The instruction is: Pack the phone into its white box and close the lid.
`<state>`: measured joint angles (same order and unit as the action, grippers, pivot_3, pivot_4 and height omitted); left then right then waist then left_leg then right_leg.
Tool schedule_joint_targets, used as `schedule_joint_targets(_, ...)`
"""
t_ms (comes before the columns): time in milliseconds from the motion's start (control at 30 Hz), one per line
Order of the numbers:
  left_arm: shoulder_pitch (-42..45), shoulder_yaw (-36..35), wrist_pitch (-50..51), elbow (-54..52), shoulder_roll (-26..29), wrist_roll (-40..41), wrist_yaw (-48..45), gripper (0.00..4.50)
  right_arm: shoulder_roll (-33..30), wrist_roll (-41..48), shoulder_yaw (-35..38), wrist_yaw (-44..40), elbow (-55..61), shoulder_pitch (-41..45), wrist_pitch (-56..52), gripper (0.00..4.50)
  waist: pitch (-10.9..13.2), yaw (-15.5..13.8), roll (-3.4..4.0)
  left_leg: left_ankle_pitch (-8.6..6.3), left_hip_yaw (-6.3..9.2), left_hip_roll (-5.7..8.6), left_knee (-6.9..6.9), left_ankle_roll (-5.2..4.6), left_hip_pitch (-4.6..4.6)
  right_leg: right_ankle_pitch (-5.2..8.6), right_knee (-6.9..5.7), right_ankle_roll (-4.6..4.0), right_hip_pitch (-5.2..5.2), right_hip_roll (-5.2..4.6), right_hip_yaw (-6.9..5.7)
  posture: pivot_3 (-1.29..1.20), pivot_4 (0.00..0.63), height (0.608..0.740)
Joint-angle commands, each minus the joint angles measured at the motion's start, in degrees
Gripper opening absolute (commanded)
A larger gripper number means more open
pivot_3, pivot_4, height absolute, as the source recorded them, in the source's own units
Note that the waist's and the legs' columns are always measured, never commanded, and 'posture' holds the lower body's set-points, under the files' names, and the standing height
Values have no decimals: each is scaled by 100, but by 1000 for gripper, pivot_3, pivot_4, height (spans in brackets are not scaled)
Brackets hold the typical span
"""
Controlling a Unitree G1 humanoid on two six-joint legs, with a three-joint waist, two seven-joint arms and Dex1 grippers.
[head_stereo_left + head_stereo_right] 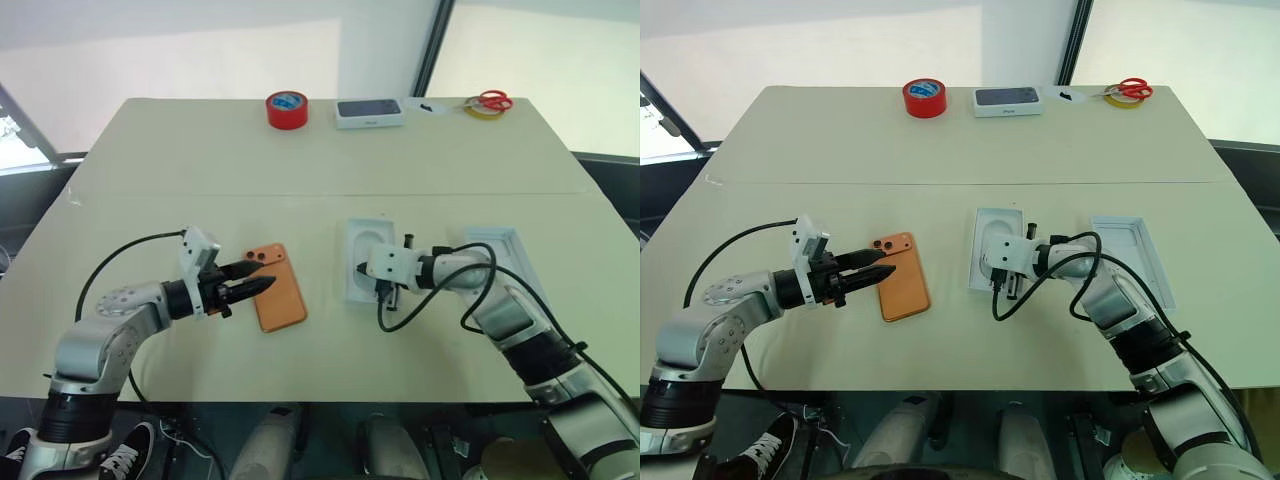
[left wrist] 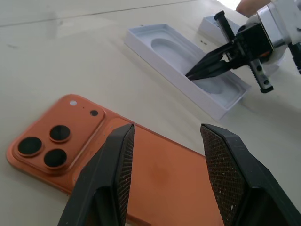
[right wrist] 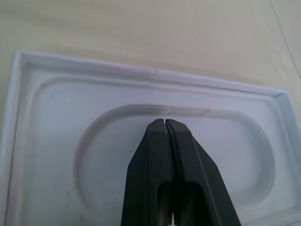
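The orange phone [image 1: 280, 292] lies back up on the table, its camera bump [image 2: 49, 141] at the far corner. My left gripper [image 1: 263, 284] hovers open at the phone's left edge, its fingers [image 2: 117, 165] just over the back and holding nothing. The white box [image 1: 352, 262] with its moulded tray insert [image 2: 181, 54] lies to the right of the phone. My right gripper [image 3: 164, 121] is shut and empty, its tips over the tray's oval hollow. The lid [image 1: 503, 245] lies inside up further right, partly behind my right arm.
At the table's far edge stand a red tape roll [image 1: 287, 109], a white box printed with a dark phone [image 1: 368, 112], and red-handled scissors [image 1: 491, 100] on a yellow tape roll. Black cables loop off both wrists. A seam crosses the table mid-way.
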<state>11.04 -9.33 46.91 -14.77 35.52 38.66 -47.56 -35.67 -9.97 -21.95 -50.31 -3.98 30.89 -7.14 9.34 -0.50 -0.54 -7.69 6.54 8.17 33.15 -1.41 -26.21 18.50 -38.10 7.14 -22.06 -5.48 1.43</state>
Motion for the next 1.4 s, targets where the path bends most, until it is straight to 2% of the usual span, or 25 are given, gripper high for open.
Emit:
schedule_joint_targets(33,95,-574,1002,-66,162,702,377,2376,133,83,123,-54,-27,123,-74,46,0,17,0,0,1,-1,-2,1,0,-1,0,1,-2,1,0,0,150,740)
schedule_joint_targets(200,27,-1494,2208,375,155,1446,1061,2376,625,734,667,-5,243,582,-583,46,1,83,0,4,2,-2,-6,6,0,-2,-5,4,-6,4,1,0,150,740)
schedule_joint_targets(333,269,-2286,3169,821,-315,2283,1883,2376,975,825,553,-10,432,774,-773,46,0,116,-1,7,5,-4,-8,10,0,-2,-6,4,-6,6,-1,0,150,740)
schedule_joint_targets(500,421,-2515,3636,993,-779,2365,2738,2376,1460,399,-73,-10,21,1152,-619,46,-4,129,-11,11,6,-3,-6,15,0,-4,-9,4,-6,6,-2,0,150,740)
schedule_joint_targets(667,358,-2717,3910,845,-1262,2785,3180,2376,1576,-71,-728,-257,-484,1405,-554,46,-5,119,-12,14,6,-3,-5,20,0,-5,-11,3,-6,8,-3,0,150,740)
schedule_joint_targets(900,-4,-2386,3896,464,-1661,2600,3690,2376,1461,-496,-1150,-551,-569,1366,-574,46,-8,116,-12,15,5,-3,-5,22,4,-5,-13,3,-4,8,-2,0,150,740)
schedule_joint_targets(1100,60,-2017,3701,440,-1810,2426,3833,2376,1529,-435,-1143,-736,-481,1274,-689,46,-10,96,-11,14,5,-2,-8,22,28,-5,-11,2,20,6,-2,0,150,740)
schedule_joint_targets(1200,125,-1798,3664,495,-2012,2424,3889,2376,1607,-424,-1141,-750,-449,1257,-756,46,-11,80,-9,9,5,0,-18,17,78,-3,3,1,68,3,-4,0,150,740)
schedule_joint_targets(1400,270,-1529,3677,578,-2237,2333,4008,2376,1615,-440,-1073,-750,-472,1249,-782,46,-22,-10,-5,7,5,2,-17,15,84,-3,5,0,74,0,-4,0,150,740)
